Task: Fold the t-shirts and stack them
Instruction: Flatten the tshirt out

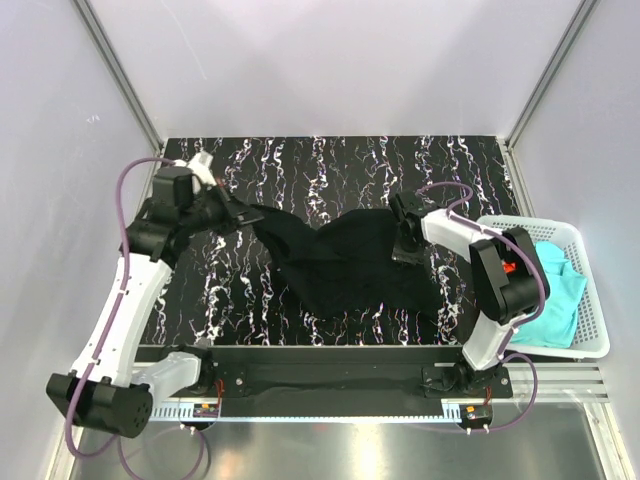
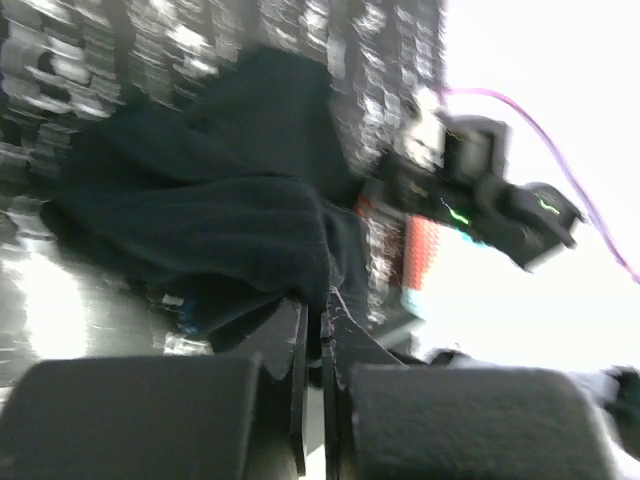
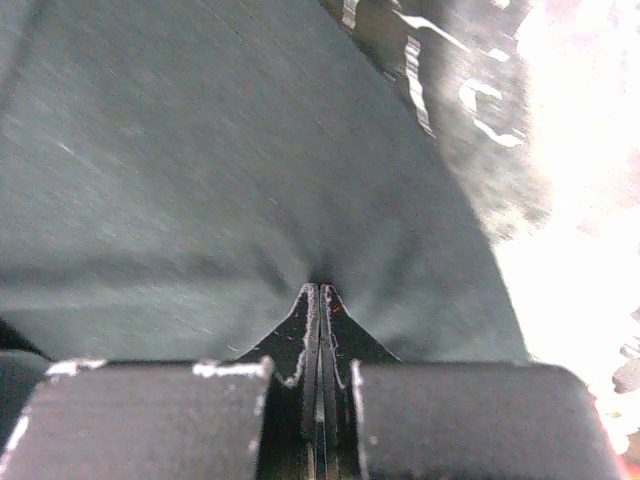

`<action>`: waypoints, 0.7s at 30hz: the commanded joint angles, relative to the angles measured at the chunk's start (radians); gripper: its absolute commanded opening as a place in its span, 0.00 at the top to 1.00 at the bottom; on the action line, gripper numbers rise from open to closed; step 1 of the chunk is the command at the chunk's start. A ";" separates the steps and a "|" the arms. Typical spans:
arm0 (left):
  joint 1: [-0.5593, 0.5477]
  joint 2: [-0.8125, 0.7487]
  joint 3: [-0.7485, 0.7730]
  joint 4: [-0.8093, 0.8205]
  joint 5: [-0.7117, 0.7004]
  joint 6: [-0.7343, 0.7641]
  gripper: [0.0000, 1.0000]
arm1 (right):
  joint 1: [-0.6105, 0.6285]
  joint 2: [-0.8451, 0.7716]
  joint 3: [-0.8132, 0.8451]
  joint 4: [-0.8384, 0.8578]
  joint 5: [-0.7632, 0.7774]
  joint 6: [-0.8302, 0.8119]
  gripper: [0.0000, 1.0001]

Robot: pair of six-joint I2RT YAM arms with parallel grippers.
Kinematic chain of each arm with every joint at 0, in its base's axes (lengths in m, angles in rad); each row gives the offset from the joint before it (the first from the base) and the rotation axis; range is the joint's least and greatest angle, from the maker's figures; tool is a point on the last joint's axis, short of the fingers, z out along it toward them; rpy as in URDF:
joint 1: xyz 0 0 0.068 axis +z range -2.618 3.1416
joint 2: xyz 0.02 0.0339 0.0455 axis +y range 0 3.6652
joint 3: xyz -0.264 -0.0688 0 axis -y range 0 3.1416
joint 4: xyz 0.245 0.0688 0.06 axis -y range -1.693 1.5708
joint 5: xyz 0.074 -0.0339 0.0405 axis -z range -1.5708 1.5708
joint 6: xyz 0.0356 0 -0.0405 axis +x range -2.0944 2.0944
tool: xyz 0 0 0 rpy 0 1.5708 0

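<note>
Now, we note the black t-shirt lying rumpled across the middle of the marbled table, stretched between both arms; the left gripper has its fingers pressed together on the shirt's far-left corner, dark cloth bunched over the tips in the left wrist view; the right gripper is likewise clamped on the shirt's right edge, fabric puckering at the closed tips; turquoise t-shirts lie heaped in the white basket at the table's right.
</note>
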 commanded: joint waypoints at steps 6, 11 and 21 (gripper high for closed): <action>0.289 -0.080 -0.082 -0.254 -0.325 0.266 0.88 | 0.011 -0.228 -0.013 -0.076 -0.020 -0.102 0.99; 0.320 -0.106 -0.098 -0.267 -0.539 0.206 0.20 | 0.011 -0.297 -0.033 -0.069 -0.189 -0.094 0.95; -0.055 -0.019 -0.210 -0.031 -0.226 0.021 0.16 | 0.012 -0.308 -0.084 -0.074 -0.378 -0.116 0.83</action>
